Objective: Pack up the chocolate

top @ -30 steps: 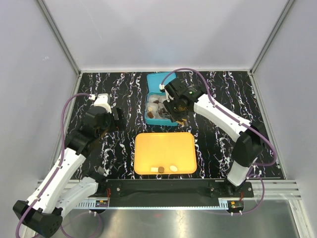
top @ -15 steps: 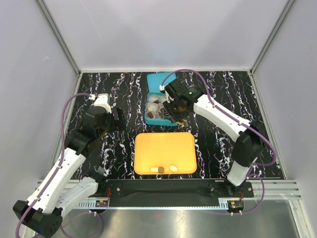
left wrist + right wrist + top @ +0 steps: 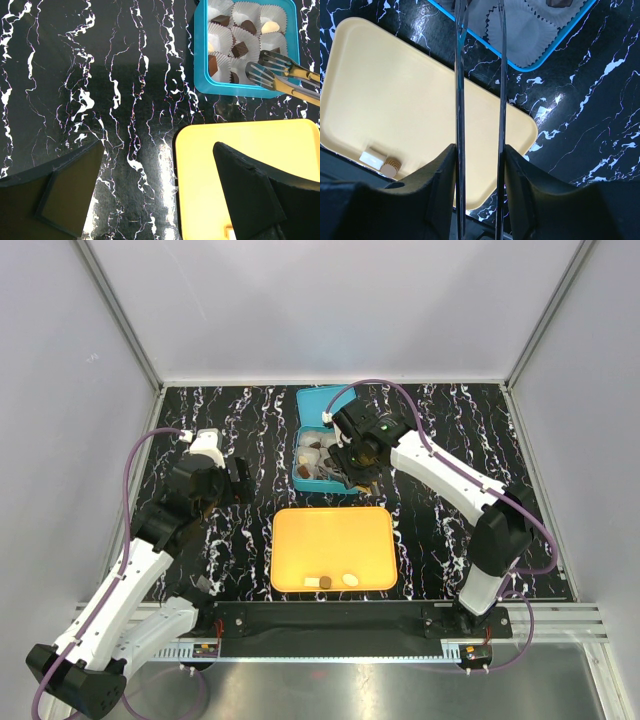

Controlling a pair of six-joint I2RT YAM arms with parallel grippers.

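Several dark and cream chocolate pieces [image 3: 240,49] sit in white paper cups inside a blue box [image 3: 300,480]. Three more lie at the near edge of the orange tray [image 3: 330,530]: a brown round one [image 3: 392,165] and two cream ones [image 3: 371,157]. My right gripper [image 3: 358,465] is shut on metal tongs [image 3: 460,100]. The tong tips [image 3: 260,70] hang slightly apart over the box's near right corner, with nothing seen between them. My left gripper [image 3: 157,150] hangs open and empty over the table, left of the tray.
An empty paper cup [image 3: 520,30] sits in the box corner under the tongs. The far part of the blue box [image 3: 315,400] holds cups too. The black marbled table [image 3: 250,430] is walled in by grey panels on three sides.
The right gripper with the tongs has shifted only slightly over the blue box. The left arm has not moved.
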